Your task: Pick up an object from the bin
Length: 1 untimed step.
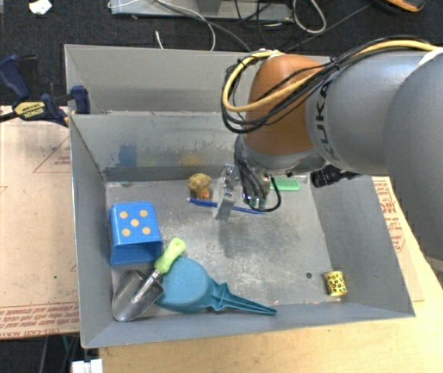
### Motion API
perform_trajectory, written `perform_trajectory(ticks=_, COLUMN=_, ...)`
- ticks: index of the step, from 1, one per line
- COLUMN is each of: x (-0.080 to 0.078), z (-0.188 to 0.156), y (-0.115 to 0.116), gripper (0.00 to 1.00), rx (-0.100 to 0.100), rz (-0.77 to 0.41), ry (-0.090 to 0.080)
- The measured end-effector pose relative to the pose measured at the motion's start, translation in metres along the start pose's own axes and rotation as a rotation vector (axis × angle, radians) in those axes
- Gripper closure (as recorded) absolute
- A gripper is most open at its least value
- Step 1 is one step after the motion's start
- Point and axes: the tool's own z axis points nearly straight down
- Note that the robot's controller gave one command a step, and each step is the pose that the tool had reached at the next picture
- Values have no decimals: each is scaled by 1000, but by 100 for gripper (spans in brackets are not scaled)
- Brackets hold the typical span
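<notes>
My gripper (225, 205) hangs low over the back middle of the bin. Its tip is just right of a small tan lump (200, 183) and over a thin blue stick (204, 202) that lies flat on the floor and runs on to the right beneath it. A small green piece (288, 183) lies close behind the gripper on the right, partly hidden by the arm. I see nothing held in the gripper.
At the left stands a blue cube with orange dots (134, 231). Along the front lie a blue funnel (194, 289) and a metal scoop with a green handle (145, 289). A small yellow die (335, 283) sits at the front right. The arm covers the back right corner.
</notes>
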Motion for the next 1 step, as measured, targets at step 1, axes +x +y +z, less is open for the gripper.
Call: perform_trajectory(ticks=1, x=-1, z=-25, y=0, gripper=100, rx=-1, rz=-1, ry=0)
